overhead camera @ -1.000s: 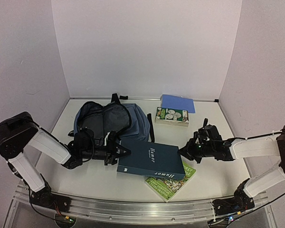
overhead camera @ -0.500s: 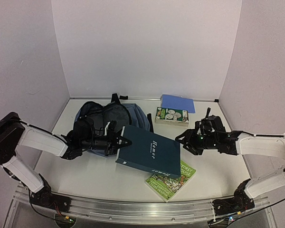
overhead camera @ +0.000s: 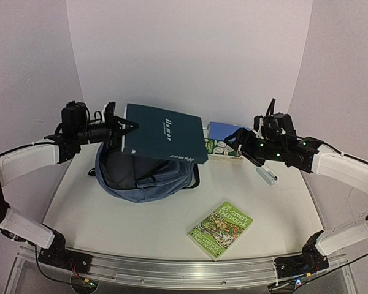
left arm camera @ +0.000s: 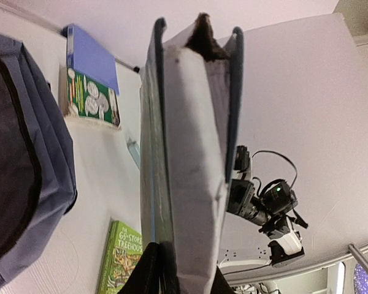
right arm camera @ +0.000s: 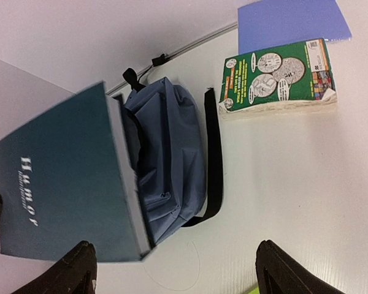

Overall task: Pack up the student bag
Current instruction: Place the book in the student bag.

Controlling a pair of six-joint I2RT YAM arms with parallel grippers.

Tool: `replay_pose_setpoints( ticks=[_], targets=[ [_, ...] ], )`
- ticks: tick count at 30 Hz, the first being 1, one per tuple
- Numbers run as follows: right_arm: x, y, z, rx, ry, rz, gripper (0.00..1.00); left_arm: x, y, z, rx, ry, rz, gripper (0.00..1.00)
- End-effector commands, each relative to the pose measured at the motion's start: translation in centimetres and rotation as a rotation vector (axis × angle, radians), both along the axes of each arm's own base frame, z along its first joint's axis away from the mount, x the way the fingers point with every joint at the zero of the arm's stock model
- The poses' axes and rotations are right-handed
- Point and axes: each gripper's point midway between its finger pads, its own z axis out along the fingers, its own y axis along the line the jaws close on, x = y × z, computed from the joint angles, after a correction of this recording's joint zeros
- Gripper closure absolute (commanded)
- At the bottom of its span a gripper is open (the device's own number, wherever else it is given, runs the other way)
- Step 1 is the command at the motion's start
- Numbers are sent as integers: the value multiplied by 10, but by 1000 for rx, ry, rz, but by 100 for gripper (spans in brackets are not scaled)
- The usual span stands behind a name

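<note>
— What sits between the fingers of the left gripper [overhead camera: 122, 130]?
— The edge of the teal book [overhead camera: 165, 141], clamped tight; white lettering on its cover reads "Humor". It hangs at upper centre over the student bag [overhead camera: 148, 174], which lies left of centre on the table [overhead camera: 282, 208].
— And the right gripper [overhead camera: 251, 154]?
— Spread wide at the right, grasping nothing. At bottom centre a green book [overhead camera: 220, 229] reads "Treehouse".

The student bag [overhead camera: 153, 182], a soft slate-blue backpack with black straps, lies slumped left of centre in the top view. Its mouth gapes on dark lining, and one strap trails along its right side.
</note>
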Motion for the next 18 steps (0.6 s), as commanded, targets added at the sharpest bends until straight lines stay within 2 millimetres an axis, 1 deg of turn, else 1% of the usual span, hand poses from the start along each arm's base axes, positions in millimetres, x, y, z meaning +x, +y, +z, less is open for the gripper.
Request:
replay_pose_setpoints(
  ticks=[1,3,5,8,9,10,11,14,18],
  targets=[
    [20,25,-7,-97,-21,33,13,12,41,35,-10,-74,4,88],
    [28,42,-6,-94,-34,57,14,25,68,39,-5,-82,59,87],
    [38,63,-11,-91,-35,86,17,34,93,39,-1,-79,106,88],
    [50,94,-28,-82,-16,129,21,42,131,34,16,-68,204,88],
    [54,104,-31,-69,-10,137,21,43,140,32,26,-68,230,89],
    [57,114,-42,-61,14,151,21,41,150,33,32,-69,259,89],
    [59,124,-48,-44,29,168,22,40,160,32,36,-70,285,89],
    [68,153,-61,4,47,211,25,33,173,34,36,-73,312,89],
    [75,184,-81,46,84,267,31,26,186,27,62,-45,353,89]
  ],
)
